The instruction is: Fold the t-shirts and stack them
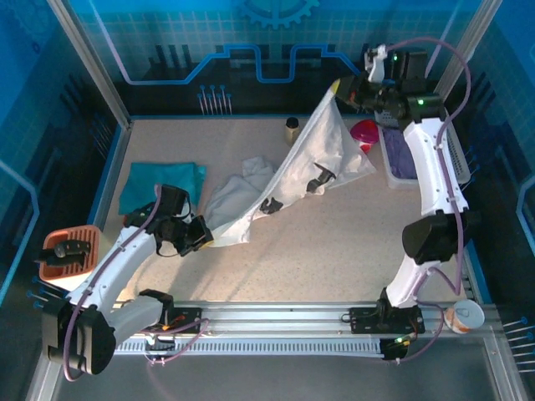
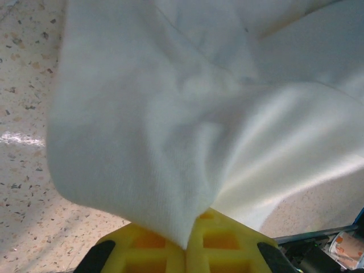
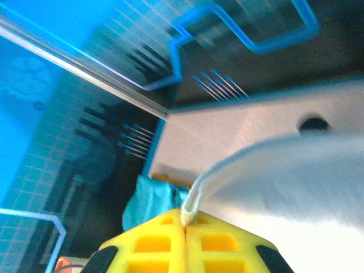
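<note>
My left gripper (image 1: 201,235) pinches a low edge of the big soft white cloth t-shirt (image 1: 311,159) and my right gripper (image 1: 338,90) pinches a high edge at the back, so I think I am stretching it out and must next lay it flat.

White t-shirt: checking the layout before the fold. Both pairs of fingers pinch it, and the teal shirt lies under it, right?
Not quite. The left fingers and right fingers do pinch the white t-shirt, but the teal shirt lies beside it, not under it, as the top external view shows.
</note>
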Controlling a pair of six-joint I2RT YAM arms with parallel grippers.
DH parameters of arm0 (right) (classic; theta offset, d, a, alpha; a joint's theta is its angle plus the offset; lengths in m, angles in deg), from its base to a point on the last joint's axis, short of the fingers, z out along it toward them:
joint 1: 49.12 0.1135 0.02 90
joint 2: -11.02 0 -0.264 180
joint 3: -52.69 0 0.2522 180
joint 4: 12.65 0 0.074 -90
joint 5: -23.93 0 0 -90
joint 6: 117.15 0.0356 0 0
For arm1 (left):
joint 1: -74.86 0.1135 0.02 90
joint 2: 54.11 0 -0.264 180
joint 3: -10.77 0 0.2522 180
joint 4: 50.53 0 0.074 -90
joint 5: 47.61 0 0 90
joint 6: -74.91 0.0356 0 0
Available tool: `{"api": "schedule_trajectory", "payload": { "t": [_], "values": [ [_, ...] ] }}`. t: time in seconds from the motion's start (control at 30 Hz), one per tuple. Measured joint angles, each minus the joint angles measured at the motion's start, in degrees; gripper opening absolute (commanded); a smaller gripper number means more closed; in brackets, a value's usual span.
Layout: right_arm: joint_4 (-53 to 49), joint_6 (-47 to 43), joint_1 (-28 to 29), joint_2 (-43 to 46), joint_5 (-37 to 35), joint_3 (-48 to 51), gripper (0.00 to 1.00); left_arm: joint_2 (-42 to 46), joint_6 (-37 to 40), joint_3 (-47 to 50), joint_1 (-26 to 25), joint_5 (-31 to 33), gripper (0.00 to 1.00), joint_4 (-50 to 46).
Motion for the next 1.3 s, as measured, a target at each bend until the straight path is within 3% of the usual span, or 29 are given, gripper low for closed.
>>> {"api": "schedule_trajectory", "payload": {
  "t": [0.23, 0.43, 0.6, 1.03, 1.2, 1.3],
  "values": [
    [-3.23, 0.39, -5.66, 21.86, -9.92, 35.78, 0.0, 0.17, 0.04, 0.76, -0.22, -0.02, 0.0, -0.07],
    [-7.58, -1.07, -16.2, 39.52, -15.56, 56.37, 0.0, 0.66, 0.02, 3.65, -0.22, -0.07, 0.0, -0.24],
    [-11.06, -2.19, -22.21, 46.05, -18.16, 70.73, 0.0, 0.66, -0.96, 5.05, -0.31, -0.55, 0.0, -0.76],
    [-20.33, 4.31, -22.12, 52.92, -28.94, 72.78, 0.0, 10.82, -5.79, 8.5, -0.96, -1.55, 0.01, -7.58],
    [-26.82, 10.05, -22.16, 55.01, -33.51, 72.7, 0.0, 10.54, -7.23, 10.51, -1.7, -1.51, 0.09, -7.78],
    [-29.94, 13.77, -22.14, 56.59, -36.44, 72.7, 0.08, 9.75, -8.04, 10.78, -2.21, -1.51, 0.25, -7.5]
  ]
}}
